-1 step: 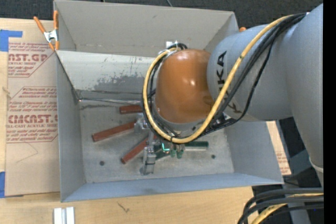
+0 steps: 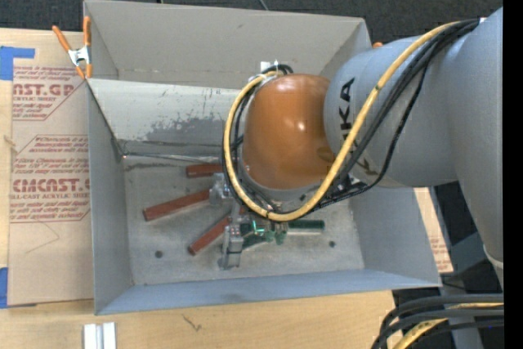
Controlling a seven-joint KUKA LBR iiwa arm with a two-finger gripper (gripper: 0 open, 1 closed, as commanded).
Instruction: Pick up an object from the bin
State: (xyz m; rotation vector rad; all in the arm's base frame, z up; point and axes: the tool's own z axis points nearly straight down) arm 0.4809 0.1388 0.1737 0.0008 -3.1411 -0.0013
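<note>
Carefully now: I judge I should centre my gripper (image 2: 231,251) across the nearest red stick (image 2: 207,238) and come straight down, so it does not skid along the bin (image 2: 155,259) floor. That stick lies slantwise just beside my gripper, toward the view's left, with a green piece (image 2: 282,233) just on the other side. Whether my gripper is spread or closed I cannot tell.

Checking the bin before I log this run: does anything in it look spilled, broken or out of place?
Nothing stands out. Three reddish-brown sticks lie loose at differing angles on the bin floor, with a green piece beside the gripper, all inside the walls. The dark scuffs on the back wall look like wear.
</note>
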